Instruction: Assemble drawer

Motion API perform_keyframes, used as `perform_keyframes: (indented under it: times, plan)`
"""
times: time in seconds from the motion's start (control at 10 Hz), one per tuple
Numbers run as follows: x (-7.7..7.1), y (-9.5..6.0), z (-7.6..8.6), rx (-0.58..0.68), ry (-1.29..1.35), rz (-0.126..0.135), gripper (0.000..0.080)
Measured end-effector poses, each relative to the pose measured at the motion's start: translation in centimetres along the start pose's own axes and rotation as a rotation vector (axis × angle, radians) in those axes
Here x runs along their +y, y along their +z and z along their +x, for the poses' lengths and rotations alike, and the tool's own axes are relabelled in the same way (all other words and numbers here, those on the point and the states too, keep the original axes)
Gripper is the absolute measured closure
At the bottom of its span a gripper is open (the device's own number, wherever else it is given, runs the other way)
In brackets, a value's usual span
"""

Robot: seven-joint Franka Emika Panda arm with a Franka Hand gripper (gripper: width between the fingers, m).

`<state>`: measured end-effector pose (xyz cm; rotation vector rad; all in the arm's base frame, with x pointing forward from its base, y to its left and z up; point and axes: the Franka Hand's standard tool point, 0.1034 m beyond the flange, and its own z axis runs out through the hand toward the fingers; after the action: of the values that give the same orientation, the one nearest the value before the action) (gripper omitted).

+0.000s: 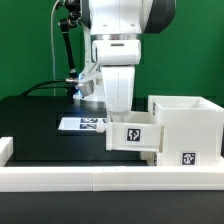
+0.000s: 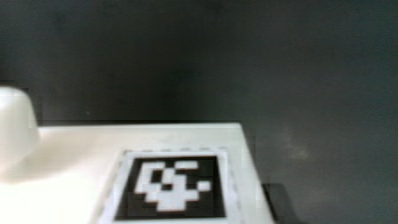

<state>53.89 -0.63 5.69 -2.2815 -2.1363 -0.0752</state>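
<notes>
A white tray (image 1: 135, 135) with a marker tag on its near face sits against the exterior view's left side of the tall white housing (image 1: 190, 125), seemingly partly inside it. My gripper (image 1: 122, 118) comes straight down onto the tray's top edge, and its fingertips are hidden behind the tray wall. The wrist view shows a white tray surface (image 2: 71, 165) with a tag (image 2: 175, 185) filling the near part. No finger shows plainly there. A second tray is not in view.
The marker board (image 1: 82, 124) lies on the black table behind the tray. A low white rail (image 1: 90, 178) borders the front, with a raised end at the exterior view's left (image 1: 5, 148). A rounded white shape (image 2: 15, 130) shows in the wrist view.
</notes>
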Motion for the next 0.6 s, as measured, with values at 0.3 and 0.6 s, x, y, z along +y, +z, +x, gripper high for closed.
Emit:
perform_keyframes:
  times: [0.3,0.6]
  plan:
    - [0.05,0.16,0.32,0.002,0.010,0.002,0.0757]
    - [0.38,0.20,0.52,0.004,0.007,-0.010,0.0757]
